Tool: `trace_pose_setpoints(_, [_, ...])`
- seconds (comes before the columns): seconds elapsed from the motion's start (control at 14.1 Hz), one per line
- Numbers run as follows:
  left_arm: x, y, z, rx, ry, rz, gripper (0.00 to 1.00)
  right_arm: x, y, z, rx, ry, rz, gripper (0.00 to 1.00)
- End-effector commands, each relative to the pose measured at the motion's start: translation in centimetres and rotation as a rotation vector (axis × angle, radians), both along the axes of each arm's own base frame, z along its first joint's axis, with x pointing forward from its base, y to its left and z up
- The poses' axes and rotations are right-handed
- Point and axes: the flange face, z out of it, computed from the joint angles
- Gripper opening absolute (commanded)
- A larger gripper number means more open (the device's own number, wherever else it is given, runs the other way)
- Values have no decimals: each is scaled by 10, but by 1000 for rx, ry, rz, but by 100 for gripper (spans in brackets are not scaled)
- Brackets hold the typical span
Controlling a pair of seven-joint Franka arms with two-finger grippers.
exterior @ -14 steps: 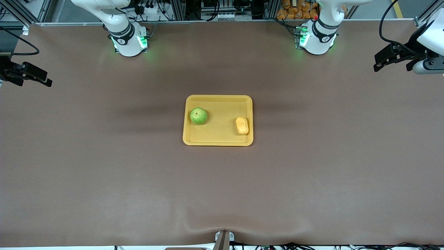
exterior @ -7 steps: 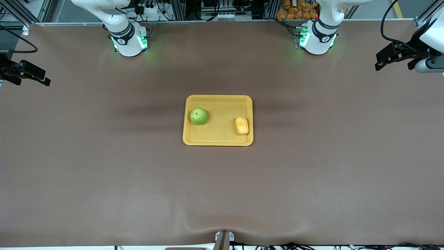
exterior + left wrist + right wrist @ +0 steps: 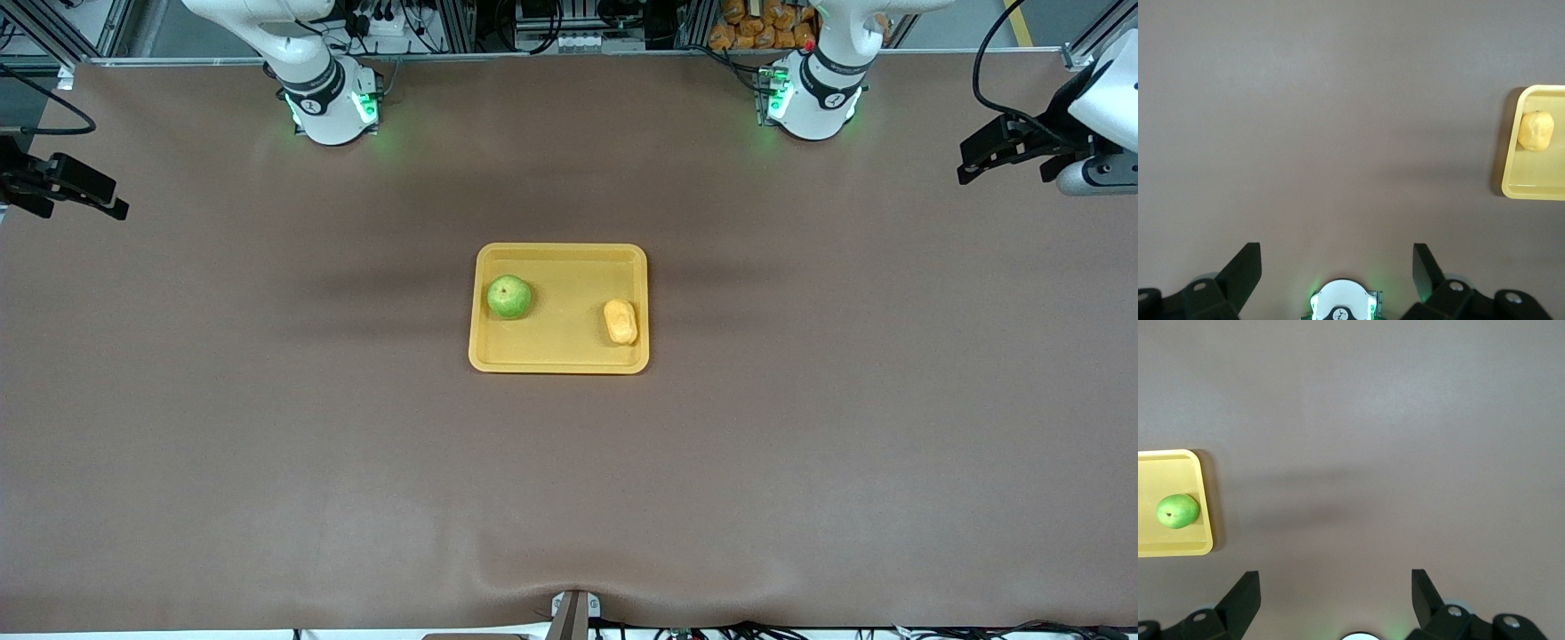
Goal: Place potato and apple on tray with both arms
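**Basically done – both items on the tray, arms parked wide**

So both task things sat inside the tray (image 3: pixel 558 359) mid-surface. Apple (image 3: pixel 508 297) was at the right arm's end of the tray, potato (image 3: pixel 621 321) at the left arm's end, a bit nearer the front cam than the apple. They were well apart, not touching each other. Potato's long axis ran roughly toward/away from the front cam, close to the tray wall on that end.

Key relation: each item lay inward from its own arm's tool, toward the middle of the surface. Left tool (image 3: pixel 982 160) hung over the left arm's edge of the surface w/ fingers spread apart, nothing between them. Right tool (image 3: pixel 84 191) hung over the other edge, same deal, fingers apart & empty. Left arm was nearer the potato, right arm nearer the apple.

Count: 1 apple, 1 potato, 1 tray, 2 arms.

Imo the placing looked finished, no further grab needed.
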Motion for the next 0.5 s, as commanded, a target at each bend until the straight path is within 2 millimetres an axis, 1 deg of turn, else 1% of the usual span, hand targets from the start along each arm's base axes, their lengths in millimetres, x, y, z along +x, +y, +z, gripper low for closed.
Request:
trace_pose_setpoints(0.0, [-2,3,13,-5,9,16,100,-4,0,6,-10,-3,1,100])
trace_pose_setpoints(0.07, [-1,3,12,-5,11,16,100,-4,4,6,-10,-4,9,100])
trace_pose_setpoints(0.28, [-1,13,11,-3,15,35,100,-4,1,8,-12,-9,3,100])
trace_pose_setpoints(0.43, [-1,13,10,-3,18,36,100,-4,1,9,-13,-13,1,100])
